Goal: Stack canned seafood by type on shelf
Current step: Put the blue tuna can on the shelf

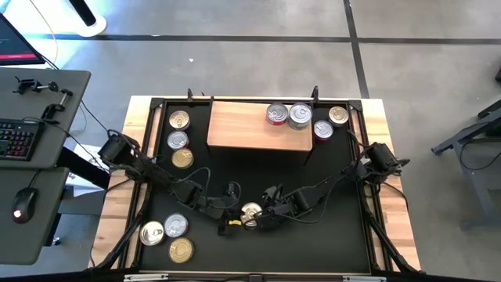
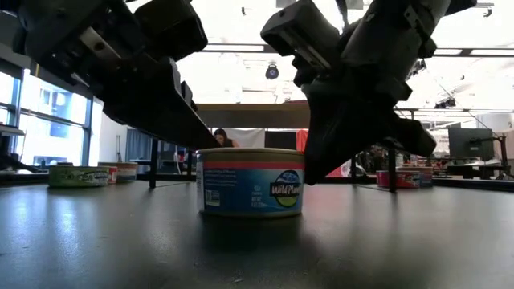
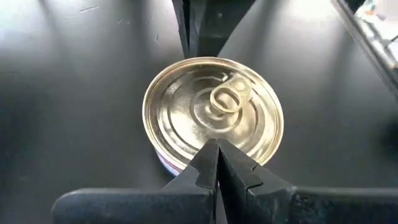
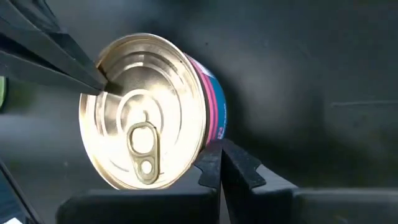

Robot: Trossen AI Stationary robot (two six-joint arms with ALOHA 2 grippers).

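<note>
1. Here, a short round tuna can (image 1: 250, 213) with a shiny gold pull-tab lid and a blue-and-pink label stands upright on the smooth black mat (image 1: 329, 235), near the front centre of the surface.
2. The left gripper (image 1: 235, 210), fingers pressed together, sits at the can's left edge.
3. The right gripper (image 1: 266, 215), fingers likewise together, sits at the can's right side, holding nothing.
4. The light wooden shelf (image 1: 243, 125) at the far side carries two silver-lidded cans (image 1: 291, 114) on its right end.
5. More tins (image 1: 178, 139) lie on the left.
</note>
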